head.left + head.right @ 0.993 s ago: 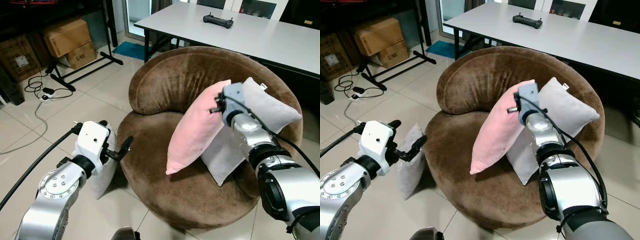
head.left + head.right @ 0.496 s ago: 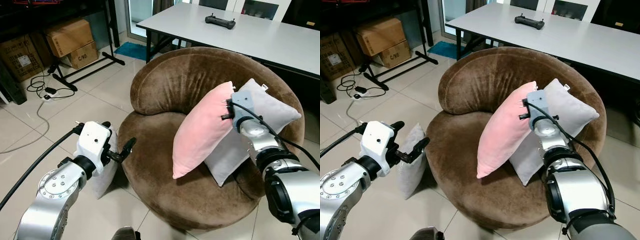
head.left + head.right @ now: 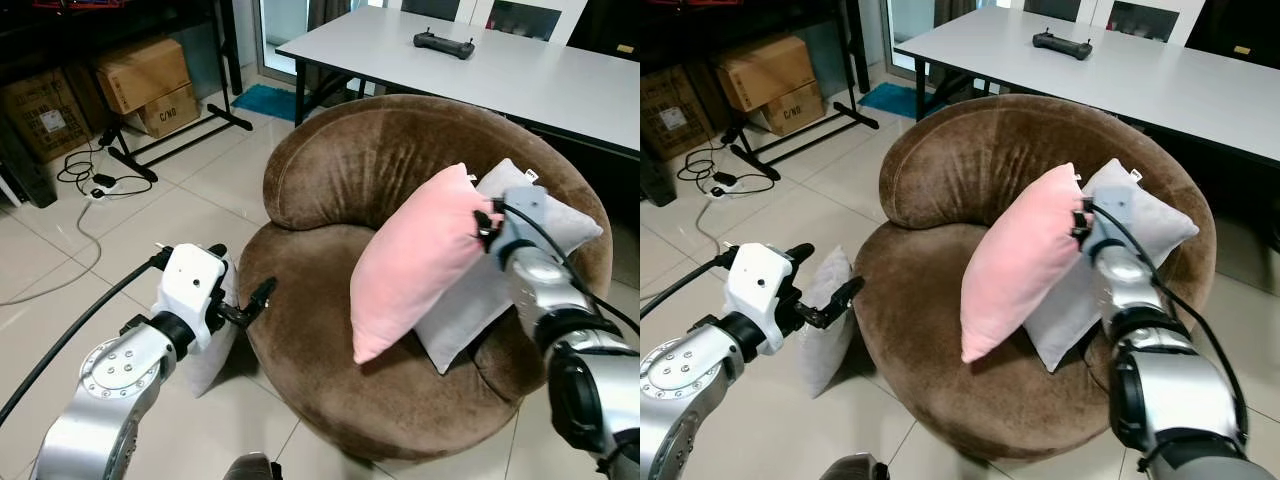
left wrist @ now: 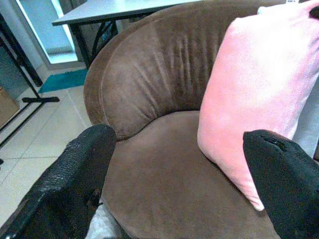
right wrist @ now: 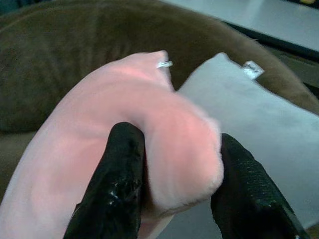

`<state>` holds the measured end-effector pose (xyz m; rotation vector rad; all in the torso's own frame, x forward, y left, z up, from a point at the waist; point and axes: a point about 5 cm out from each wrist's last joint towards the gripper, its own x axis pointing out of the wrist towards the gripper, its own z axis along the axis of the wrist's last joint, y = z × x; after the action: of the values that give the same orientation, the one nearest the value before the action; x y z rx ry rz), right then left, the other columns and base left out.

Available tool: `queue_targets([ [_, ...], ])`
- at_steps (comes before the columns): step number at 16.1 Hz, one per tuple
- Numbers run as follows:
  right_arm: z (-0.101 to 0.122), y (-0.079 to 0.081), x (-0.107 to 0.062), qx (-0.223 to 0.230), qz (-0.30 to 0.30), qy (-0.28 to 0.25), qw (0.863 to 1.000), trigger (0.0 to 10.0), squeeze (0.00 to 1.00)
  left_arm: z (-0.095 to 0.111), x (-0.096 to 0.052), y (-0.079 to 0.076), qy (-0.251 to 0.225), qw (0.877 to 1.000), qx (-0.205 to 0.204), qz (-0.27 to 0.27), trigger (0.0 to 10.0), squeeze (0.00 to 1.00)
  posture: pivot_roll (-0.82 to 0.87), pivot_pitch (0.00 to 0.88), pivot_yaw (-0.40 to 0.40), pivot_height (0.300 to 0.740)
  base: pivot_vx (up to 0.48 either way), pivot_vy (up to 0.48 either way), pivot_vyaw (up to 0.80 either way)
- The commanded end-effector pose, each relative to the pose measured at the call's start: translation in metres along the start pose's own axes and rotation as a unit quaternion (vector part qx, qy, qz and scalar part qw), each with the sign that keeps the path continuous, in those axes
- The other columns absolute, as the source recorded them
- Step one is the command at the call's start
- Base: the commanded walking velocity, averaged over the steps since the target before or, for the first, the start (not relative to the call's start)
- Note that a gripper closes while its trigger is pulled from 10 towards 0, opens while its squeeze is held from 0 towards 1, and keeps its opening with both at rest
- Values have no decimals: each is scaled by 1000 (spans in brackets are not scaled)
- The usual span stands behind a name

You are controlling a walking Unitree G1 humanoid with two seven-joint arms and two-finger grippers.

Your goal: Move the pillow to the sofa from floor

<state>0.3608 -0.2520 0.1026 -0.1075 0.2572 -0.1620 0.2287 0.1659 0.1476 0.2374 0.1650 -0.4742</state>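
Right wrist view: the pink pillow [image 5: 164,149] is pinched by the right gripper [image 5: 172,184]. Since earlier, it has been shifted rightward against the grey pillow [image 3: 470,310] on the sofa [image 3: 340,170]. The left gripper [image 4: 184,184] is held open.

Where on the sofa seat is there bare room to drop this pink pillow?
Bare seat lies between the sofa's curved back and the pink pillow that the right gripper pinches. Crowded on the right: the grey pillow leans there.

Head stereo pair looks fwd/down over sofa [image 3: 400,160] & both arms, sharing nearly whole scene; L wrist cam close, faces sofa seat; R wrist cam v. close on pink pillow [image 5: 124,109].
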Motion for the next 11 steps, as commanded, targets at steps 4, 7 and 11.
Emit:
queue_targets([
  [4, 3, -21, -3, 18, -36, -19, 999, 10000, 1000, 5, 2, -2, -8, 1000, 7, -9, 10000, 0, 161, 0, -3, 740, 0, 0, 0],
  [7, -7, -34, -7, 20, -60, -5, 998, 10000, 1000, 5, 2, -2, -8, 1000, 8, -12, 10000, 0, 161, 0, -3, 740, 0, 0, 0],
  [11, -9, -42, -10, 41, -64, -16, 997, 10000, 1000, 5, 3, -3, -9, 1000, 7, -13, 10000, 0, 161, 0, -3, 740, 0, 0, 0],
])
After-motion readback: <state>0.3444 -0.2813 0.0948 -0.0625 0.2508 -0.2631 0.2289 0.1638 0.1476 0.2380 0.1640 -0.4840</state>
